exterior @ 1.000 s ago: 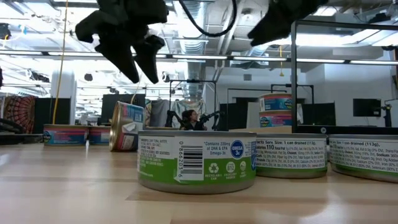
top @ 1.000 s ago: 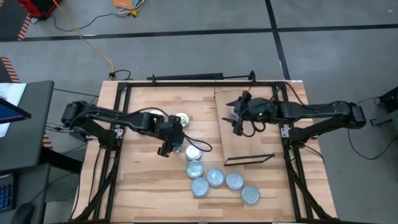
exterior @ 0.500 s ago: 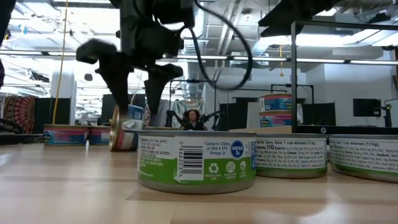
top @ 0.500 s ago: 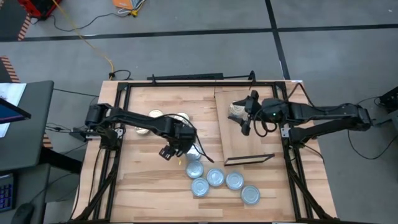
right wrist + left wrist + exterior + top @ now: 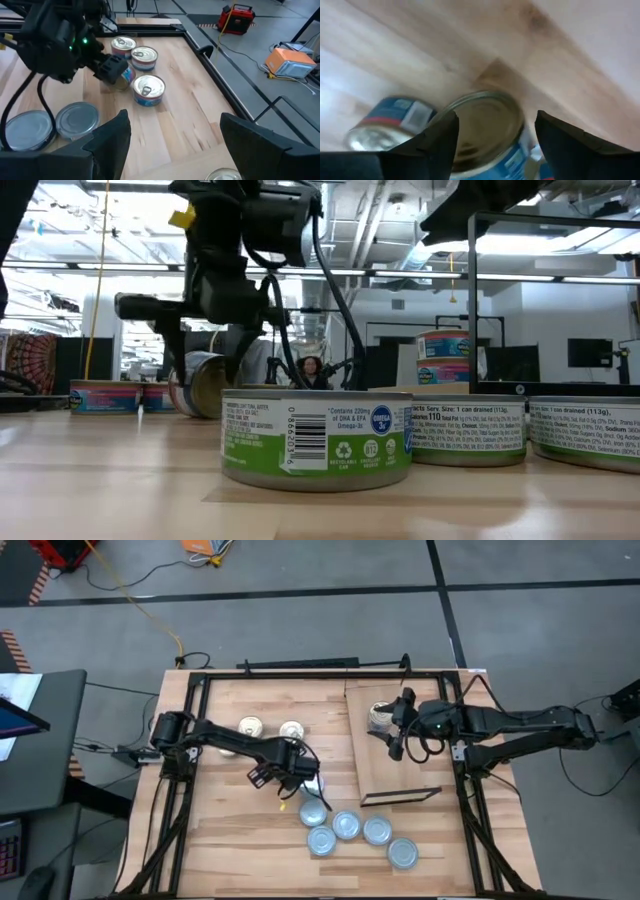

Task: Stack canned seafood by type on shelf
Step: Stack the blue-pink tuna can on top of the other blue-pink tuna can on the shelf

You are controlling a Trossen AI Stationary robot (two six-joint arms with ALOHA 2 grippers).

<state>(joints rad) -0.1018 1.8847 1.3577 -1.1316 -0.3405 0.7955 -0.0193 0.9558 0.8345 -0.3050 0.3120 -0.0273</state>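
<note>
Gold-topped round tin (image 5: 485, 131) sits tilted between left hand (image 5: 492, 142) fingers.

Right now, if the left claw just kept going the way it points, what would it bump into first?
Probably the tipped-over gold-topped tin with the blue label. The left gripper has its open fingers on either side of that tin, with the butcher-block tabletop just behind. How much gap remains is unclear.

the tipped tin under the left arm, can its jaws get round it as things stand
Probably yes: the left gripper is already down at the tipped tin, its jaws open on either side of it, and nothing sits between them.
</note>
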